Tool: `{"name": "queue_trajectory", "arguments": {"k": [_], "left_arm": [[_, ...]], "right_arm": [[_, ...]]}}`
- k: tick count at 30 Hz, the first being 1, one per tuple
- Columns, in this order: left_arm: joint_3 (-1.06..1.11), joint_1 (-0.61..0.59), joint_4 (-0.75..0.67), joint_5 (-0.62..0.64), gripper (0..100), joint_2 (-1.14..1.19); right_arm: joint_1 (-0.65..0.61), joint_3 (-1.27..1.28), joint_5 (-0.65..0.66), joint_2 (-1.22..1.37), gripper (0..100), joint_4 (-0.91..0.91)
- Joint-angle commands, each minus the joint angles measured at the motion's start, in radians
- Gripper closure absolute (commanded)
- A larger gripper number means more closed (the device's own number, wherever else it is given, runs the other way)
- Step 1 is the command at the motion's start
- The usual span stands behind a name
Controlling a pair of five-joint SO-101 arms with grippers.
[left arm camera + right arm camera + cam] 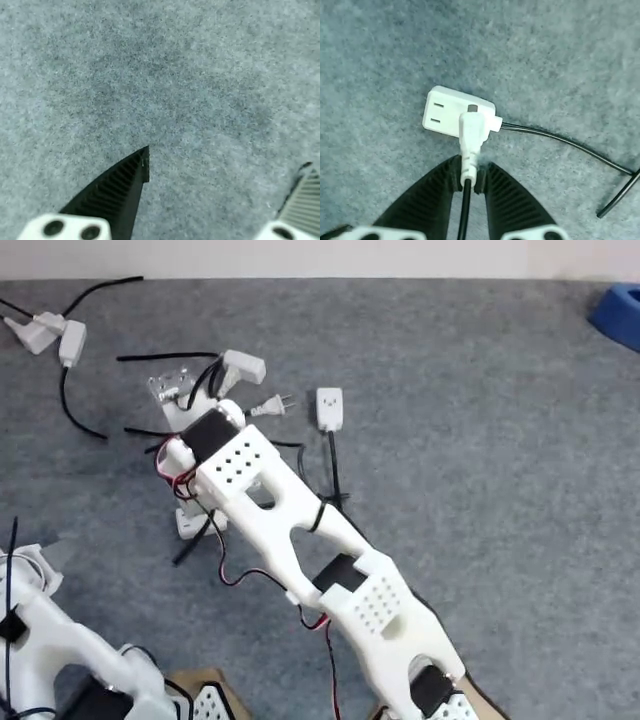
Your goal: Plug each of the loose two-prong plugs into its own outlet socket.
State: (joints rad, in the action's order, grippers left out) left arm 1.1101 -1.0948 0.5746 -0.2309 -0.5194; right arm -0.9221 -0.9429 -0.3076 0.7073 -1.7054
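Your right gripper (468, 177) is clamping the plug (471, 131), which is touching the outlet socket (440, 114); your left gripper (226, 156) is hanging open.

Bare tabletop (500, 440) lay open across the right side and beneath the left end effector (226, 157), whose fingers stood wide apart. Around the right end effector (468, 182), clamped on a plug (471, 131) atop a socket (440, 114), black cords (333, 465), a loose plug (270, 406) and a second socket (329, 408) crowded the way.
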Motion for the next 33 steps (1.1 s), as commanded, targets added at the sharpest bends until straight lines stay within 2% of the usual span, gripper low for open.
{"name": "queue_trajectory", "arguments": {"k": [1, 18, 33], "left_arm": [[-0.007, -0.012, -0.018, -0.011, 57, -0.008], [-0.013, -0.012, -0.018, -0.008, 57, -0.008], [-0.015, -0.033, -0.02, -0.009, 57, -0.008]], "right_arm": [[-0.007, -0.044, -0.018, -0.015, 99.1, 0.008], [-0.061, -0.038, -0.052, -0.01, 99.1, -0.042], [-0.007, 0.094, -0.046, -0.012, 99.1, 0.048]]}}
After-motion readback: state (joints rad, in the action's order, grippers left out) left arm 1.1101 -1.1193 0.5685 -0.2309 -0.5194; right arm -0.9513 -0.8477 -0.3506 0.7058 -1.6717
